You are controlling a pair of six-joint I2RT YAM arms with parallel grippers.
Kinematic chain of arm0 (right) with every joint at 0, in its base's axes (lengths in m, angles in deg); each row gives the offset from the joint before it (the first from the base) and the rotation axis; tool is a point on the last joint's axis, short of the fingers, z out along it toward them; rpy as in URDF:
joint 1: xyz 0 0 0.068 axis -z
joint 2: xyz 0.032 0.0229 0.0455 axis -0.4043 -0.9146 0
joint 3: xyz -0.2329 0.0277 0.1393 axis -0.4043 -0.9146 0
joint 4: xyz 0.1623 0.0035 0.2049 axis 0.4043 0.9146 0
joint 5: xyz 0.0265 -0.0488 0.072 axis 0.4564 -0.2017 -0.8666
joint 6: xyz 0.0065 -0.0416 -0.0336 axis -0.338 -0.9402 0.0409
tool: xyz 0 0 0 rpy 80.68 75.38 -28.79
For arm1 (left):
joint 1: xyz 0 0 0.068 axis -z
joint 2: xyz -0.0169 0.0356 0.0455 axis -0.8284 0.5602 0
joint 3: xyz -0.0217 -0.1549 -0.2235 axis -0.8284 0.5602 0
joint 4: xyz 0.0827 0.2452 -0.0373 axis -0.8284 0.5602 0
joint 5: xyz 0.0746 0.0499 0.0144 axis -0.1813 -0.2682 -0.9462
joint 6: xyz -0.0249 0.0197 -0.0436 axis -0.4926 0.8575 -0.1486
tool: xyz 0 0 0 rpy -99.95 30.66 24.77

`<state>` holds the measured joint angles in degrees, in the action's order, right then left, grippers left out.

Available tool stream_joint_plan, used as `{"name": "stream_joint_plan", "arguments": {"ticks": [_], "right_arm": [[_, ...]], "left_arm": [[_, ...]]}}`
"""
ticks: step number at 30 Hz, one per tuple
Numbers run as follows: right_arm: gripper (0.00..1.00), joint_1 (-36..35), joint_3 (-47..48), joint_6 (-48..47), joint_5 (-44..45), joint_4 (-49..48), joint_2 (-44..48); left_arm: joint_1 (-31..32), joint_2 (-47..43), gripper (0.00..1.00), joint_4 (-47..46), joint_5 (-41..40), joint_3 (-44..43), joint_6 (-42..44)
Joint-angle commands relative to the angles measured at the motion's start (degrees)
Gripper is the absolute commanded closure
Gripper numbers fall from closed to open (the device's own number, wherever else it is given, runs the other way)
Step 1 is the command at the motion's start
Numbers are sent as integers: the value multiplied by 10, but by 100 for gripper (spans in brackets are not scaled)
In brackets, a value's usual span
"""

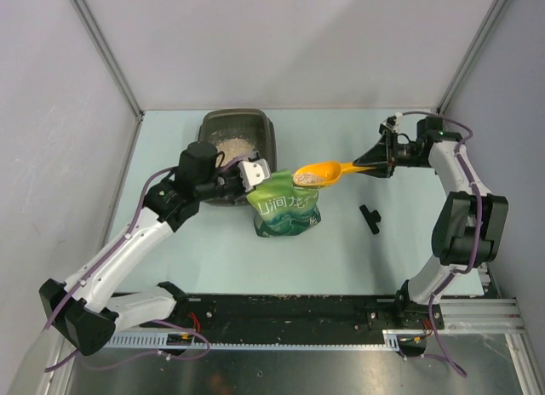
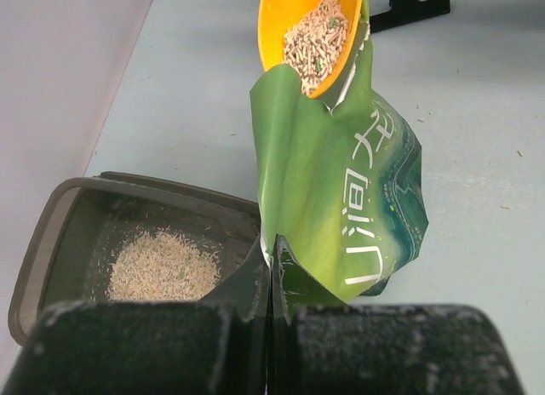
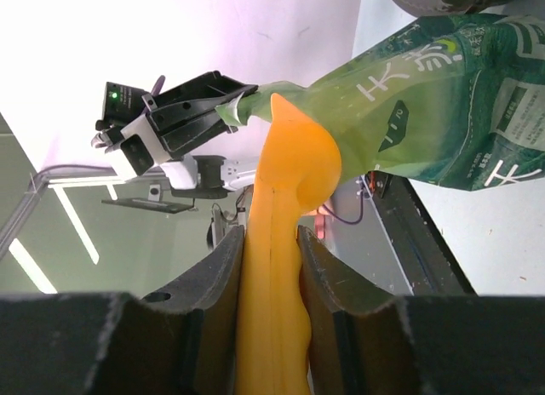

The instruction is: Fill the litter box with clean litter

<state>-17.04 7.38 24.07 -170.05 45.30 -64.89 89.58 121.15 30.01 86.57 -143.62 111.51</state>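
The dark litter box [image 1: 266, 131] [image 2: 51, 220] sits at the back of the table with a small heap of clean litter [image 1: 234, 145] [image 2: 162, 266] inside. A green pouch [image 1: 288, 209] [image 2: 341, 191] [image 3: 426, 97] stands in front of it, its top edge pinched by my shut left gripper [image 1: 253, 173] [image 2: 272, 250]. My right gripper [image 1: 375, 163] [image 3: 272, 242] is shut on the handle of an orange scoop [image 1: 319, 173] [image 2: 315, 33] [image 3: 285, 199]. The scoop's bowl, loaded with pale granules, hovers at the pouch mouth.
A small black clip [image 1: 370, 216] [image 2: 413, 5] lies on the table right of the pouch. Grey walls stand close to the table's left and right sides. The litter box is just left of my left gripper's fingers.
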Motion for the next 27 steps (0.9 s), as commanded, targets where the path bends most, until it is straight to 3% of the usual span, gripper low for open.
{"name": "stream_joint_plan", "arguments": {"ticks": [1, 8, 20, 27], "right_arm": [[100, -37, 66, 36, -96, -36, -28], [100, -43, 247, 25, -96, -22, -138], [100, -66, 307, 82, -96, -57, -228], [100, -148, 402, 149, -47, -116, -297]], "left_arm": [[-1, -23, 100, 8, -26, 0, 16], [9, -20, 100, 32, -45, -7, 29], [14, -6, 100, 42, -50, -18, 36], [14, -1, 100, 57, -45, -25, 39]]}}
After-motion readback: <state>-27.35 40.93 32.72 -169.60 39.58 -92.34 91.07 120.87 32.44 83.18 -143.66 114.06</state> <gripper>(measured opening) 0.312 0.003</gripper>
